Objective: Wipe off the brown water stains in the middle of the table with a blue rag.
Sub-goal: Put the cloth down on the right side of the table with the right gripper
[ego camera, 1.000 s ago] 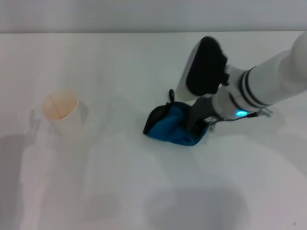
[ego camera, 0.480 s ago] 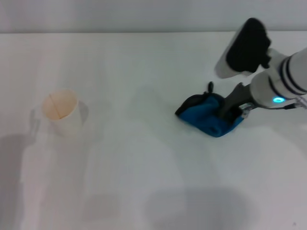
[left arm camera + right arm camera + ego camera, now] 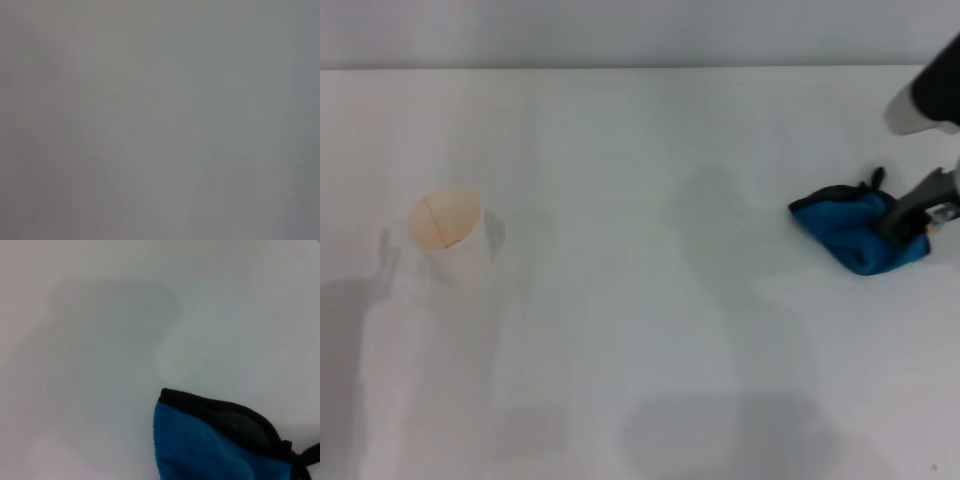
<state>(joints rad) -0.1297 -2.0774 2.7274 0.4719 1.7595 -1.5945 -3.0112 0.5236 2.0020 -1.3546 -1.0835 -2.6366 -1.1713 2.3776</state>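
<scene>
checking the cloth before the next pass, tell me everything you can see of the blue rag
The blue rag is a bright blue, soft-looking cloth, bunched and folded into a rough wedge, with a dark black edge along one side ending in a small black loop or tail. It lies on the white table far to the robot's right, away from the middle. The right gripper presses down on its right end, near the view's edge. No brown marks show on it.

The white desk [image 3: 640,150] fills nearly the whole head view, smooth and plain, with soft grey shadows toward the lower edge. At the left of the frame a white paper cup [image 3: 450,236] with a tan inside stands upright on it. At the far right the bunched blue rag [image 3: 858,230] with its black edge lies on the surface.
</scene>
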